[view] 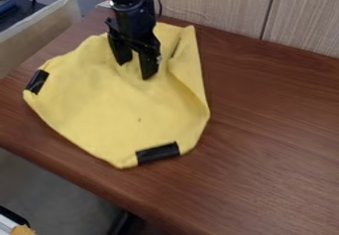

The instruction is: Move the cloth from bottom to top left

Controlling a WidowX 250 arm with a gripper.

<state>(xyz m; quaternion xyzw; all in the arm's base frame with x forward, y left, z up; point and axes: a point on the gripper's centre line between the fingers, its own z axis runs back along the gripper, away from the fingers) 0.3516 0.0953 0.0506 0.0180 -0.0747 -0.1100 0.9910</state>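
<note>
The black gripper (135,69) hangs over the upper part of the yellow cloth (116,107), its two fingers apart with yellow fabric visible between and around them. Whether the tips touch the fabric, I cannot tell. The cloth lies spread on the left half of the brown table, with folds along its right side and around the gripper. Black strips mark its left corner and its bottom edge. Part of its top edge is hidden behind the arm.
The brown wooden table (271,130) extends to the right of the cloth. A light wood-grain panel (212,3) rises behind its back edge. At the upper left a pale board (39,35) stands beside the table, and the table's front edge slants down from the left.
</note>
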